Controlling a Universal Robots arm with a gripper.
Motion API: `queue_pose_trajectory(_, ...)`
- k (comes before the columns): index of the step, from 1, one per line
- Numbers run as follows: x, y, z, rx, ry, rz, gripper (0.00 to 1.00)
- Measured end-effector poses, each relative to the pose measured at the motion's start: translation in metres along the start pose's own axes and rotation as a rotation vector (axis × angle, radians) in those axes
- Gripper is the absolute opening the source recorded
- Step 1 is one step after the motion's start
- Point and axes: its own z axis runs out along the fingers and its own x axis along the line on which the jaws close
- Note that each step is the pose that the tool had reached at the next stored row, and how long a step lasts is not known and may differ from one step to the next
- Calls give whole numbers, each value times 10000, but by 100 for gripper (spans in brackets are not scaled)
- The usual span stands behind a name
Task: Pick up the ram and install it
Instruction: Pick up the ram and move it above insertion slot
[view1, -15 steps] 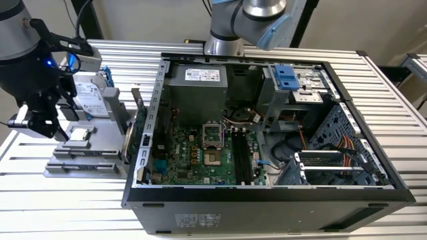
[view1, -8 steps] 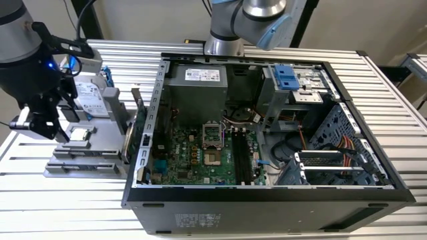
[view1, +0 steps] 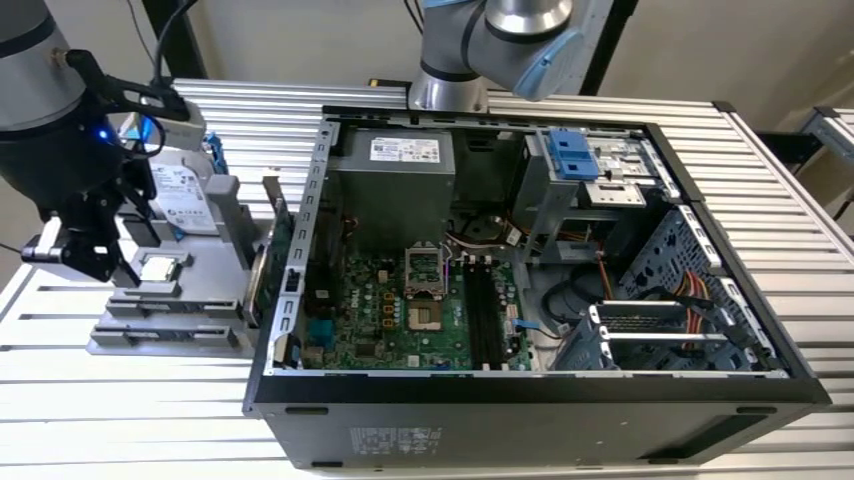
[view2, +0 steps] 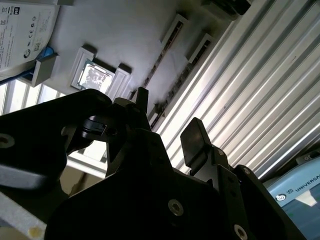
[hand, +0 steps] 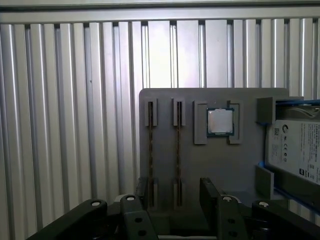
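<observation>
First wrist view showed the gripper (hand: 175, 187), jaws apart, over the ram (hand: 178, 150), nine o'clock of the exterior view's case (view1: 534, 420); pick-up called for alignment.

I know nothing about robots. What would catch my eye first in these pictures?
The open computer case, circuit board bared, lies at the exterior view's middle. At that view's left the gripper hangs open over a grey holder carrying a silver processor chip and two ram sticks, seen on edge in the first wrist view.
</observation>
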Motion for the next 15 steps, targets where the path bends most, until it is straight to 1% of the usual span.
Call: queue_pose_trajectory(15,13,-2,67,0,0,0,100)
